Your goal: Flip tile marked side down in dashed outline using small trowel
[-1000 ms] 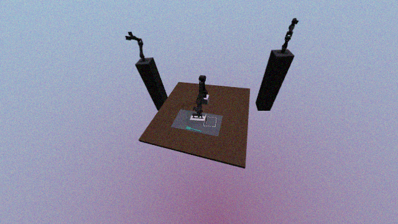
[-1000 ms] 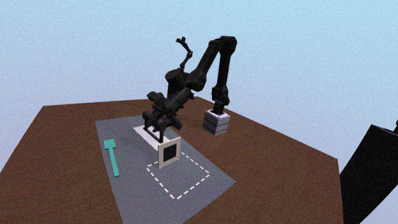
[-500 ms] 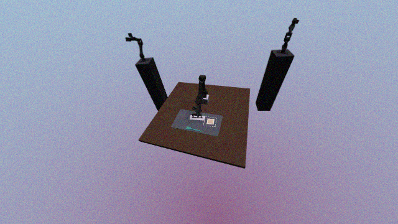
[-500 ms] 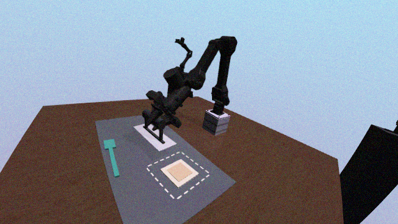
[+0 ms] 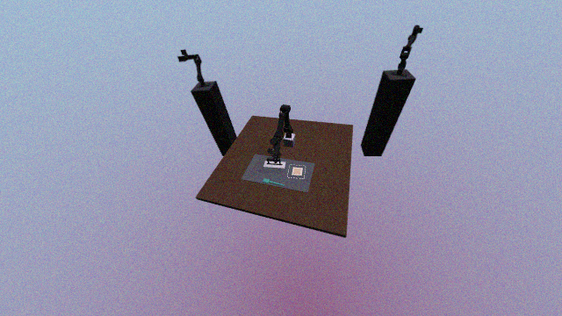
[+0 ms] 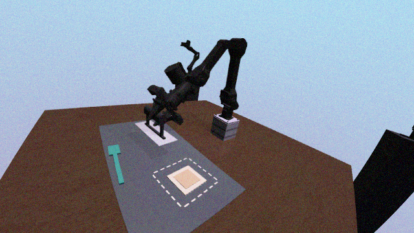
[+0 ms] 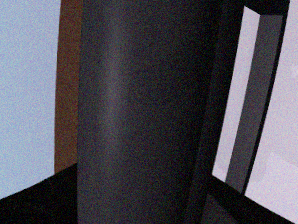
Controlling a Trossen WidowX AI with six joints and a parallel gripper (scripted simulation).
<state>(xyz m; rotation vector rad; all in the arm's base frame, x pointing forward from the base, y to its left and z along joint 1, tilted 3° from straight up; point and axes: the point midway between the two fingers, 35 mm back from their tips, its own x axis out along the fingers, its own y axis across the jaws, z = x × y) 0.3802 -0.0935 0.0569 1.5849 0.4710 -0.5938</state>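
The tile (image 5: 297, 171) (image 6: 187, 178) lies flat inside the dashed outline (image 6: 168, 193) on the mat, cream-rimmed with a plain tan centre facing up; the dark mark is not visible. The trowel has a flat white blade (image 5: 281, 166) (image 6: 168, 140) and a black bridge-shaped handle, whose dark grip (image 7: 145, 100) fills the middle of the wrist view. My gripper (image 5: 274, 157) (image 6: 160, 117) is shut on the trowel's handle, with the blade low over the mat, well apart from the tile. Whether the blade touches the mat cannot be told.
A teal spatula-like tool (image 5: 274, 183) (image 6: 118, 168) lies on the grey mat (image 5: 255, 173) (image 6: 149, 207) along its outer side. The arm's base block (image 6: 225, 128) stands on the brown table (image 6: 284, 181) behind. Two dark pillars (image 5: 215, 114) (image 5: 386, 114) with other arms stand beyond the table.
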